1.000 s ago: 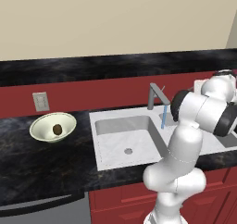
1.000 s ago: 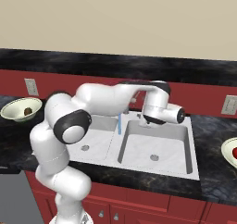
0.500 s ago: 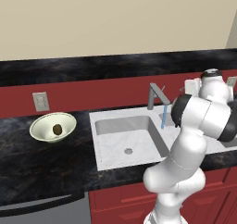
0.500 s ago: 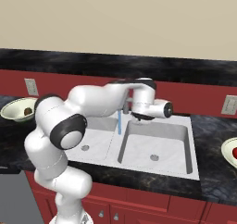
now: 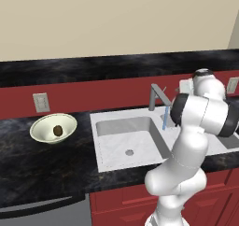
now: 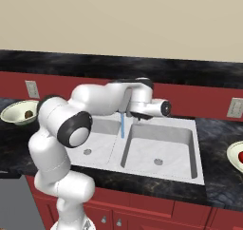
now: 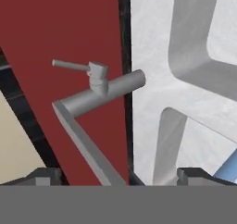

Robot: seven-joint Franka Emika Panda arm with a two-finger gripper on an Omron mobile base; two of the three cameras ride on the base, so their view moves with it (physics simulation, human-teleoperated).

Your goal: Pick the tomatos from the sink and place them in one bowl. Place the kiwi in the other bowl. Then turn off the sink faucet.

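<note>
The grey sink faucet (image 7: 102,92) stands close in front of my gripper (image 7: 119,176), its thin lever (image 7: 70,65) sticking out sideways from the post. My two fingertips (image 7: 45,174) are far apart, open, with nothing between them. A blue stream of water (image 6: 122,125) falls from the spout (image 5: 160,95) into the white sink (image 6: 176,154). Both basins look bare. The kiwi (image 5: 57,130) lies in the pale cream-green bowl (image 5: 45,126) on the left counter. A red tomato (image 6: 240,157) shows in a second bowl (image 6: 233,153) at the right edge.
The black counter (image 5: 42,162) runs on both sides of the sink, with a red backsplash (image 6: 199,98) behind. Wall outlets sit at the left (image 5: 41,102) and the right (image 6: 235,107). My own arm (image 6: 102,98) reaches across the left basin.
My hand has swung left and back over the sink toward the faucet, and the elbow has risen. The gripper has stayed open. Bowls and fruit have not moved.
</note>
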